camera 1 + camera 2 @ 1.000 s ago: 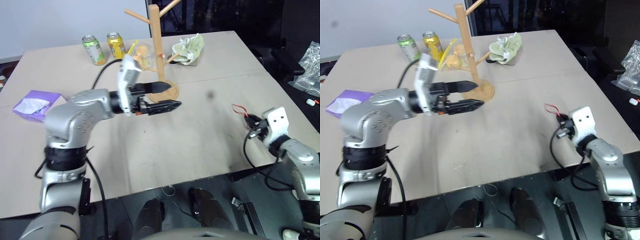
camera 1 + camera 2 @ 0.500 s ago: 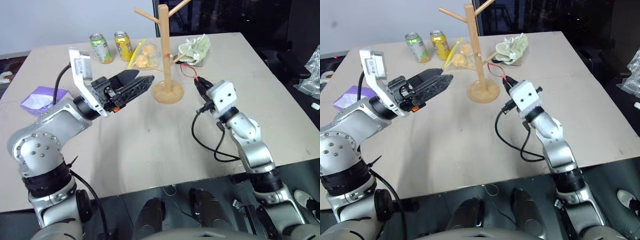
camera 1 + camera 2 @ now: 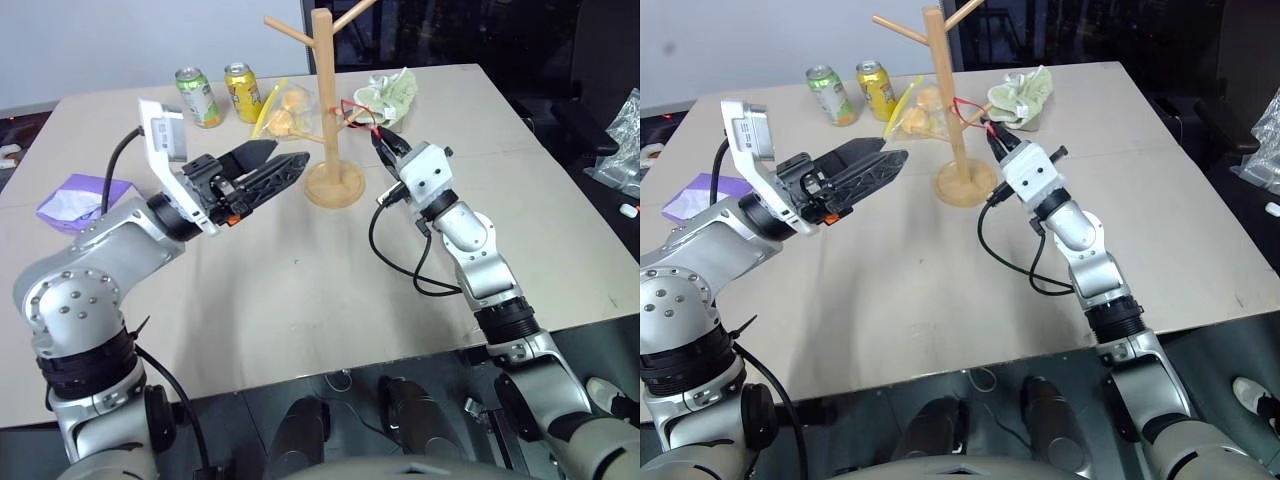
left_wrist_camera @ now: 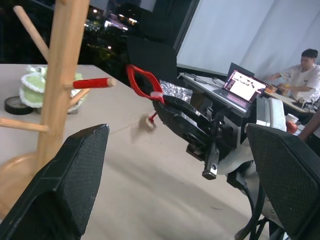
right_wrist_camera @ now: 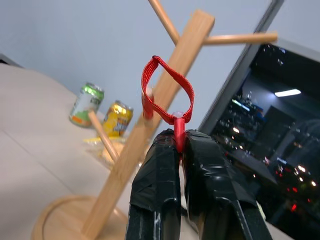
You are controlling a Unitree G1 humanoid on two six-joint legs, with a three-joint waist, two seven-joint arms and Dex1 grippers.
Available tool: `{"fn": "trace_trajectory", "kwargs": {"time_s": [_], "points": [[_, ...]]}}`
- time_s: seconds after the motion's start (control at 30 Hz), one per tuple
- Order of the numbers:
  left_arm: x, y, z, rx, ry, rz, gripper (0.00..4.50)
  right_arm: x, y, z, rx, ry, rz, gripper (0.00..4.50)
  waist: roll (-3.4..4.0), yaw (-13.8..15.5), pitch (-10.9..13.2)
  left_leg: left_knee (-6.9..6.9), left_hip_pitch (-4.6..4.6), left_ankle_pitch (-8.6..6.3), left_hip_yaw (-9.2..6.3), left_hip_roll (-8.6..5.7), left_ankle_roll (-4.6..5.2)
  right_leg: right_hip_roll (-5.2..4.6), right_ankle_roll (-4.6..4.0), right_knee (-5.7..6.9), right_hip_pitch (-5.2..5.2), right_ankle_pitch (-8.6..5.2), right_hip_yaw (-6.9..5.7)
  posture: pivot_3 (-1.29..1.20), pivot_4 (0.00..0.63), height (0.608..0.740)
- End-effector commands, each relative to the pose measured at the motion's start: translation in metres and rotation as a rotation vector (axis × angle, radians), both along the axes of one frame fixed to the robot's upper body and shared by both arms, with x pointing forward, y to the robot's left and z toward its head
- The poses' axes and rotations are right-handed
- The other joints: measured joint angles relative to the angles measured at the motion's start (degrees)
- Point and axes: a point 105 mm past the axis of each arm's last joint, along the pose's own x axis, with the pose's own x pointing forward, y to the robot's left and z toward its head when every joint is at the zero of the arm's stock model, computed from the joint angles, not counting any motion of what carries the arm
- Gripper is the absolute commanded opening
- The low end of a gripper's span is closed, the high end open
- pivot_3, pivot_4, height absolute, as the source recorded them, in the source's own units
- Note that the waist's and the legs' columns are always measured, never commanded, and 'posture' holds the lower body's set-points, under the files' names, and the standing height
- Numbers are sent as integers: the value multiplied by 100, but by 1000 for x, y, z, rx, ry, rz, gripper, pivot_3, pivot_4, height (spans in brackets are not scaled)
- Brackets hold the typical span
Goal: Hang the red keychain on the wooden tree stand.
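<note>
Standing near the far middle of the tan table (image 3: 300, 330), the wooden tree stand (image 3: 325, 120) has its round base flat on the top and its pegs angling upward. The right gripper (image 5: 181, 142) is clenched on the red keychain (image 5: 167, 90), pinching the short strand so the loop stands up past the fingertips, just beside the pole and close to a peg on the stand's right side; whether the loop touches the peg cannot be told. From the left wrist view the loop (image 4: 142, 82) sits near a red-tipped peg (image 4: 92, 83).

The left gripper (image 3: 270, 170) hangs over the table left of the stand, fingers spread wide and holding nothing, pointing toward the base.

Open tabletop stretches wide in front of the stand, toward the near edge, and to the right. Behind the stand the space is crowded: a clear bag of yellowish items (image 3: 285, 108) lies just beside the pole, a green cloth (image 3: 385, 92) sits to the right behind the keychain, and a green can (image 3: 198, 96) and a yellow can (image 3: 240, 90) stand near the far edge. A purple tissue pack (image 3: 75, 197) lies near the left edge. A black cable (image 3: 400, 255) loops from the right wrist down onto the table.
</note>
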Motion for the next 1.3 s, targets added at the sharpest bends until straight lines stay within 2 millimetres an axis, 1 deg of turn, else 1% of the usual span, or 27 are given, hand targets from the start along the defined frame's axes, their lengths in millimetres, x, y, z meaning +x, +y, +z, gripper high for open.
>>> {"fn": "trace_trajectory", "kwargs": {"time_s": [0.03, 0.17, 0.3, 0.6, 0.67, 0.7, 0.77, 0.9, 0.93, 0.97, 1.03, 1.13, 1.2, 1.3], "points": [[-3, -3, 14, -12, -64, -11, 4500, -2, 9, 16, 31, -39, 45, 30, 0, 3, 0, 0, 0, 0, 0, 0, 0, 0, 0, 0, 0, 0, 0, 0, 150, 740], [-3, -4, 16, -16, -71, -13, 4500, 7, 15, 11, 19, 25, 62, 30, 0, 3, 0, 0, -2, 0, 1, -2, 0, -3, 0, -1, 0, 1, 1, 0, 150, 740], [-3, -5, 17, -14, -74, -16, 4500, 21, 10, 7, 58, 114, 40, 30, 0, 5, 0, 0, -1, 0, -2, -1, 0, -3, -1, 0, 0, 1, -1, 0, 150, 740], [0, -6, 18, -14, -76, -15, 4500, 24, 10, -2, 36, 195, 59, 30, 1, 0, 0, 0, -3, 0, -5, -2, 0, -2, -1, -1, 0, 1, -4, 0, 150, 740], [1, -5, 18, -12, -76, -15, 4500, 22, 9, -3, 34, 209, 73, 783, 1, 1, 1, 0, -3, 0, -5, -1, 0, -1, -1, -1, 0, 1, -4, 0, 150, 740], [2, -4, 18, -7, -76, -14, 4500, 21, 7, -3, 30, 213, 79, 1041, 1, 2, 1, 0, -3, 0, -5, -1, 0, -1, -1, -1, 0, 0, -4, 0, 150, 740], [2, -1, 18, 10, -72, -11, 4500, 19, 2, -6, 11, 225, 83, 1854, 1, 4, 1, -1, -4, 0, -5, -1, 0, -1, -1, -2, 0, 0, -4, 0, 150, 740], [6, 9, 13, 119, -60, -6, 4500, 8, -19, -13, -60, 261, 103, 3758, 2, 14, 1, -1, -10, 0, -9, -4, 1, -3, 0, -4, -1, -1, -8, 0, 150, 740], [8, 13, 12, 144, -55, -4, 4500, 5, -25, -13, -77, 273, 110, 4114, 2, 11, 1, -1, -10, 0, -9, -4, 0, -3, -1, -5, -1, -2, -8, 0, 150, 740], [10, 17, 12, 168, -50, -2, 4500, 2, -30, -11, -91, 287, 120, 4345, 4, 9, 3, -1, -9, 0, -8, -4, 0, -3, -1, -6, -1, -2, -7, 0, 150, 740], [16, 27, 10, 241, -41, 15, 4500, -5, -41, -3, -108, 321, 146, 4345, 4, 2, 4, -1, -9, 0, -7, -4, 1, -2, -7, -5, -2, -6, -8, 0, 150, 740], [26, 44, 2, 405, -43, 36, 4500, -23, -56, 23, -108, 435, 255, 4345, 13, -5, 12, -1, -7, 0, -6, -1, 1, 3, -18, -4, -3, -13, -8, 0, 150, 740], [31, 52, 2, 445, -52, 32, 4500, -39, -59, 37, -104, 515, 349, 4345, 30, -2, 22, -2, -5, 0, -4, 0, 1, 4, -24, -2, -3, -16, -8, 0, 150, 740], [37, 58, 2, 493, -65, 15, 4500, -56, -66, 53, -115, 569, 398, 4345, 30, 7, 24, -8, -6, -1, -9, 5, 2, 9, -26, -5, -5, -17, -13, 0, 150, 740]]}}
